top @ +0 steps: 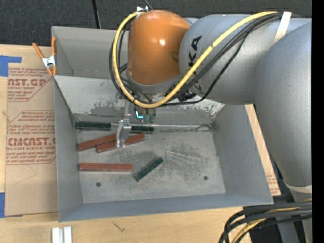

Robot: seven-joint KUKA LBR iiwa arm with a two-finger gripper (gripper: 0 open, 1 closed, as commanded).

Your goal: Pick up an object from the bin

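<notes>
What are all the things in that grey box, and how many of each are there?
Grey metal bin: one, grey, in the middle of the view.
Dark green flat bars: three by the look of it, dark green; one at the back left of the floor, one just right of the tool, one tilted near the middle front.
Red-brown flat bars: three, red-brown; one alone at the front left, two overlapping beside the tool.
Tool: one, silvery, low over the overlapping red-brown bars.
Orange cover: one, orange, above the tool.
Grey arm: one, grey, coming in from the right, with a yellow cable looped round the cover.
</notes>
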